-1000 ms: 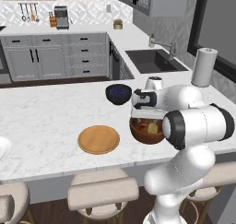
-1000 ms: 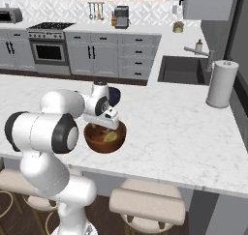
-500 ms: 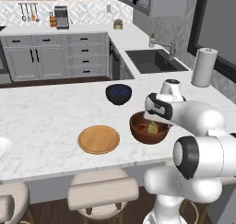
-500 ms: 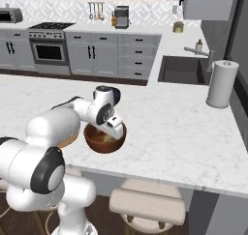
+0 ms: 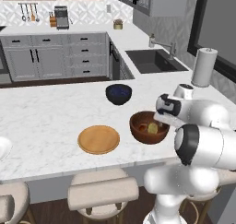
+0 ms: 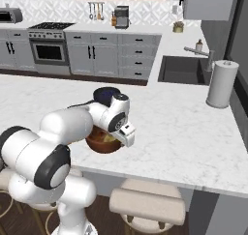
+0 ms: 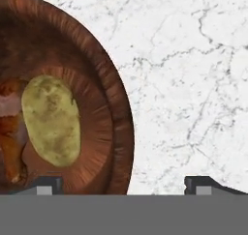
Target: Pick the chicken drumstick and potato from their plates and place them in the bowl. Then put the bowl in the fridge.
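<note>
The claw (image 7: 123,183) has swung sideways, released, astride the reddish-brown bowl's (image 7: 118,127) rim.

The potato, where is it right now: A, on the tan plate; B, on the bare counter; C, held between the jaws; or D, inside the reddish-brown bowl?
D: the potato lies inside the reddish-brown bowl, next to the drumstick, and the tan plate is bare.

- The oval yellowish potato (image 7: 51,119) lay in the deep reddish-brown wooden bowl (image 5: 138,126), beside the brown roasted drumstick (image 7: 10,132).
- The flat tan wooden plate (image 5: 98,139) sat left of that bowl on the white marble desk (image 5: 46,121).
- The small dark blue bowl (image 5: 118,93) stood behind both.
</note>
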Robot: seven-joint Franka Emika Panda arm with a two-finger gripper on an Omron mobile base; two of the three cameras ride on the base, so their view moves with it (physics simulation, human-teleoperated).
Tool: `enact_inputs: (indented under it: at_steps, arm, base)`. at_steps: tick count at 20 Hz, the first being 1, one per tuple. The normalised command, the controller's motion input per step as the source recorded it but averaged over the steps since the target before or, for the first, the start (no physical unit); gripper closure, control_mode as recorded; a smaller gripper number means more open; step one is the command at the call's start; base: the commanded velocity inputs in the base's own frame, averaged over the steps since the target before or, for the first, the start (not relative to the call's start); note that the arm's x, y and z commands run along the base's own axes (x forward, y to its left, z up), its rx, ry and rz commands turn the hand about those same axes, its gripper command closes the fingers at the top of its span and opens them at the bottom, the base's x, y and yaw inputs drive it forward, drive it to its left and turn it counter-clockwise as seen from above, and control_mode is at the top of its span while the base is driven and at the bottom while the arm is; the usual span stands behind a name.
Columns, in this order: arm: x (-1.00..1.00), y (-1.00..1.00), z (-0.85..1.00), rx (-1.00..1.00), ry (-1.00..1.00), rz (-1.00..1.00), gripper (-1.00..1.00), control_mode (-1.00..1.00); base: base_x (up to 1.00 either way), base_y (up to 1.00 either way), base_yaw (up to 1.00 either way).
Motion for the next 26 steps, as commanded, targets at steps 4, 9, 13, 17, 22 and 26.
enact_inputs:
  at_steps: [4,9,13,17,22,26]
  arm:
    - [0.24,-0.05,-0.44,0.11,0.08,0.00,-1.00,-1.00]
    - [0.33,0.18,-0.31,0.00,0.07,0.00,-1.00,-1.00]
    - [0.13,0.43,-0.26,0.00,0.04,0.00,1.00,-1.00]
    - [0.00,0.45,-0.26,0.00,0.03,0.00,1.00,-1.00]
    - [-0.61,0.20,0.18,0.00,-0.10,-0.09,1.00,-1.00]
    - [-1.00,-0.19,1.00,0.08,-0.01,-0.26,1.00,-1.00]
  base:
    - [0.00,0.00,0.00]
    - [0.00,0.00,0.00]
    - [0.00,0.00,0.00]
    - [0.00,0.00,0.00]
    - [0.00,0.00,0.00]
    - [0.00,0.00,0.00]
